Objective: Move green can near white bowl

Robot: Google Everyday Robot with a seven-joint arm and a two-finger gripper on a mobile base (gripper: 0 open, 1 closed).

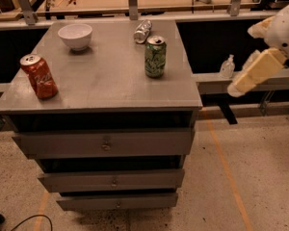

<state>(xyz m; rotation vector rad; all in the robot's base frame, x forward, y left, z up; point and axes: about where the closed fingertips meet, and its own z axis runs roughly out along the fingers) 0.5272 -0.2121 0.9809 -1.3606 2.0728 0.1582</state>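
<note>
The end effector (246,80) is hanging off the counter (101,88), well to the right of the green can (155,57) and slightly lower in view. It is showing as a cream, block-shaped part angled down and to the left, joined to a white arm (284,28) that is entering from the right edge. It is wide open. It is touching nothing and holding nothing.

The green can is standing upright on the counter, in the right part of the top, silver lid and pull tab facing up. It is standing free.

A silver can (142,31) is lying on its side just behind the green can and slightly to its left, close to it but apart. The bowl (75,35) is sitting upright well to the left of the green can and a little further back. A red can (39,76) is standing far to the left of the green can and nearer the front, close to the counter's left edge and leaning slightly.

Below the green can, three drawers (106,143) are forming the counter front. To the right of the green can, past the counter edge, a small clear bottle (227,67) is standing on a low ledge (216,81). An orange line (226,167) is running across the speckled floor (260,186) below and to the right of the green can.
</note>
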